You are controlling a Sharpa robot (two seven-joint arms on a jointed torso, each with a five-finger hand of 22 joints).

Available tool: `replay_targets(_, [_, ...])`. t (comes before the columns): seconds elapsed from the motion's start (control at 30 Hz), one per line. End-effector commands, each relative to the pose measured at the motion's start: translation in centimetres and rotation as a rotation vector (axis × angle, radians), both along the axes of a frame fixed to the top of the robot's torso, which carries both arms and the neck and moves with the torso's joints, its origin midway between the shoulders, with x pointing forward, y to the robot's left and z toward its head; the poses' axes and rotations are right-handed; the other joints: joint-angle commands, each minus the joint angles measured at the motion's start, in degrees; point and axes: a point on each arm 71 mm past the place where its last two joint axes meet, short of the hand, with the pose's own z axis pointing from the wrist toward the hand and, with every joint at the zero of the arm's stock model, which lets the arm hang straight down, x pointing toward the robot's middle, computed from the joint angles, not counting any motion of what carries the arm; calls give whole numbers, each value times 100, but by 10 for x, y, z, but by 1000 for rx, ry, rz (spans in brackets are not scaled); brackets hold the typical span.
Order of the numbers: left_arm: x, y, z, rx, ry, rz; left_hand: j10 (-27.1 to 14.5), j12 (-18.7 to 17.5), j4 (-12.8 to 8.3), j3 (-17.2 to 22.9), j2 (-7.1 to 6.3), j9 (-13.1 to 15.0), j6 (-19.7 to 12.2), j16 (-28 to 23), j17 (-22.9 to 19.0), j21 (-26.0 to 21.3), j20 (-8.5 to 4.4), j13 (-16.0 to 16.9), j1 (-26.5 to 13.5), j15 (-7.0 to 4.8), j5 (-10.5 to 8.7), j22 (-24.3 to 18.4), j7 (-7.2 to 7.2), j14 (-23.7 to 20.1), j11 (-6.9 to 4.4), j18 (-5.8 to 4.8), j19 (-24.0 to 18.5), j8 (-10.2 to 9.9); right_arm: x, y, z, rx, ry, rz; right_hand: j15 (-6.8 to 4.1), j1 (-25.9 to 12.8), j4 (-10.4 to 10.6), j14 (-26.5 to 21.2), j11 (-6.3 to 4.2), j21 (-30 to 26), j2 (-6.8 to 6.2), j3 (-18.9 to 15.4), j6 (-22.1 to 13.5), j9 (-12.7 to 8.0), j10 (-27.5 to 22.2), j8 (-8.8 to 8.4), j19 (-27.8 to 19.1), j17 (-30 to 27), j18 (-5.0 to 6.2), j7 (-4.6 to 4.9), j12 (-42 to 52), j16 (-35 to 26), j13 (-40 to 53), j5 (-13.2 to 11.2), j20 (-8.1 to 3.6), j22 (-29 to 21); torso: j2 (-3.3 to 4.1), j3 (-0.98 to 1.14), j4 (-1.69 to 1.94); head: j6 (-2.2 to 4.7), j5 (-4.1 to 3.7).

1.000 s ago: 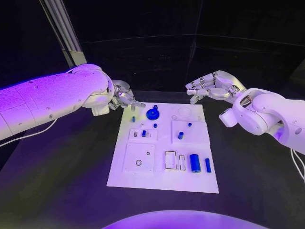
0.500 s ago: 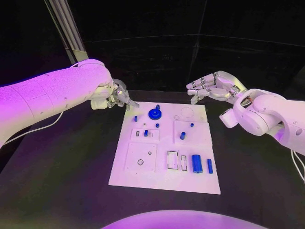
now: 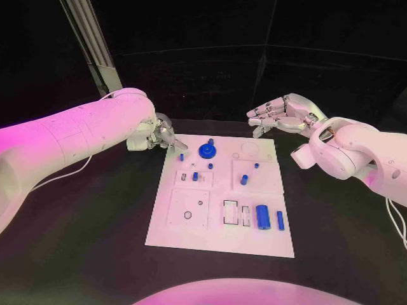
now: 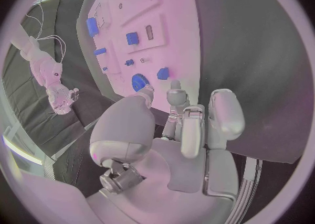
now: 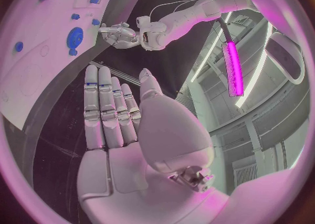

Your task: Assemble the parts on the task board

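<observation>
left hand at task board, seemingly empty

The head camera looks steeply down from above at the black table, with the white rectangular task board in the middle of its frame and both arms entering from the side edges. The left wrist camera sits close behind the silver left hand, facing past its fingers onto the board's far end. The right wrist camera, close behind the silver right hand, catches a board corner at upper left. All three share the board.
</observation>
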Motion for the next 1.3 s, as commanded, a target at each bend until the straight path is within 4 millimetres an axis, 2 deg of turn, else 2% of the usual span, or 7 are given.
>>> replay_targets(0.03, [1, -4, 1, -17, -15, -31, 31, 29, 11, -38, 29, -6, 46, 18, 1510, 36, 6, 9, 19, 31, -29, 15, -9, 595, -29, -20, 38, 5, 0, 1, 1, 13, 5, 9, 13, -59, 3, -33, -13, -19, 0, -34, -27, 6, -36, 10, 7, -6, 15, -5, 22, -24, 6, -22, 33, -9, -2, 5, -10, -3, 4])
replay_targets(0.43, [-1, -12, -2, -20, 13, -64, 103, 91, -14, -213, 118, -22, 157, 18, 1510, 89, -19, 69, 97, 1, -21, 102, -53, 595, -67, -36, 82, 70, 1, 3, 1, 17, 9, 13, 13, -59, 3, -33, -13, -19, 0, -34, -27, 6, -36, 10, 7, -6, 15, -5, 22, -24, 6, -22, 33, -9, 8, 10, -16, 5, 6])
replay_targets(1.3, [-2, -13, -10, 14, 49, -54, 110, 90, -76, -287, 245, -59, 176, 18, 1510, 87, -35, 45, 516, -12, -6, 115, -67, 595, -81, -37, 82, 100, 0, 4, 1, 17, 10, 16, 11, -62, 3, -32, -15, -29, 17, -30, -25, 9, -38, 14, 13, -8, 18, -7, 33, -20, 7, -9, 35, -15, 16, 13, -39, -5, 28])
